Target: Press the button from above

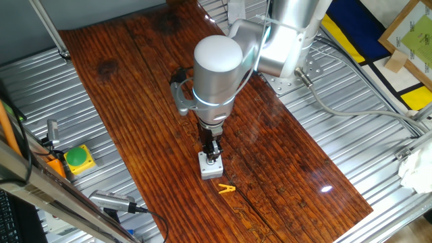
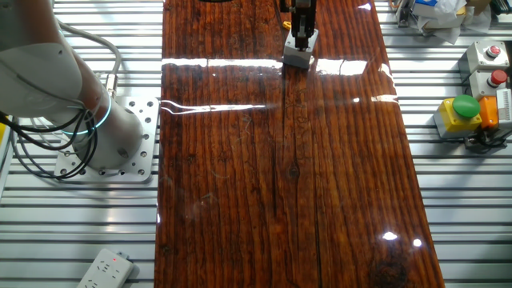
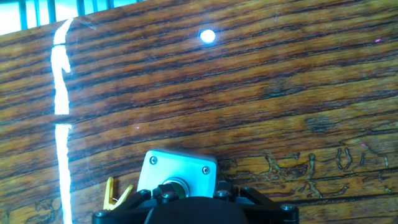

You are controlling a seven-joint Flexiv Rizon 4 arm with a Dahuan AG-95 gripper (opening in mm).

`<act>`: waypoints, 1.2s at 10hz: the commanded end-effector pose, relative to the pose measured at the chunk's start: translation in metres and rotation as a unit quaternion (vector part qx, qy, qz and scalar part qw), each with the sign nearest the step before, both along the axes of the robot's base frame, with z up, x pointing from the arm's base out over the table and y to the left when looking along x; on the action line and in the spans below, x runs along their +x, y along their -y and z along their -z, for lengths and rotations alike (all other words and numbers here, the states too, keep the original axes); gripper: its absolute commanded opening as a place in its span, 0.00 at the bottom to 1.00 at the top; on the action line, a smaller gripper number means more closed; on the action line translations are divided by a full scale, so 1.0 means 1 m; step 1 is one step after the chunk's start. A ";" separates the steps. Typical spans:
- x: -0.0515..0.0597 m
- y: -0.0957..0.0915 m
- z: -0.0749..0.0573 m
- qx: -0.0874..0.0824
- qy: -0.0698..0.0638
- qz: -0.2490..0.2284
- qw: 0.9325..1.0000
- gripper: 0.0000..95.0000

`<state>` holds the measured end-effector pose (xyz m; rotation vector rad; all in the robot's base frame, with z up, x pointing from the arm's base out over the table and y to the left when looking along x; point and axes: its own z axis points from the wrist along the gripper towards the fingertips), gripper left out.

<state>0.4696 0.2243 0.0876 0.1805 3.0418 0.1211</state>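
You are looking at the arm (image 1: 216, 74) standing over the worktop (image 1: 135, 101) with its fingers (image 1: 212, 150) bearing down on the button (image 3: 169, 185) in its grey box (image 1: 210, 166) near the worktop's middle, so the press is seemingly happening and only lifting off is remaining, though you cannot tell whether the fingers are spread.

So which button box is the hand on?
The small square light-grey box on the wooden board, under the hand; the yellow-housed green button sits off-board.

A dark, glossy wooden worktop (image 2: 272, 160) lies on a ribbed aluminium frame (image 2: 464, 208). Bright lamp glare streaks across the wood. A white power strip (image 2: 104, 270) rests on the frame.
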 end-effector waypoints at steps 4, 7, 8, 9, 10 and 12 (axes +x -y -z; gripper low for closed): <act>0.000 0.000 0.004 -0.001 0.001 0.001 1.000 0.40; 0.002 0.003 -0.014 0.001 -0.010 -0.003 1.000 0.40; 0.002 0.003 -0.015 0.001 -0.009 -0.002 1.000 0.40; 0.002 0.003 -0.016 0.002 -0.008 -0.001 1.000 0.40; 0.002 0.003 -0.017 0.002 -0.008 0.000 1.000 0.40; 0.002 0.003 -0.019 0.003 -0.009 0.000 1.000 0.40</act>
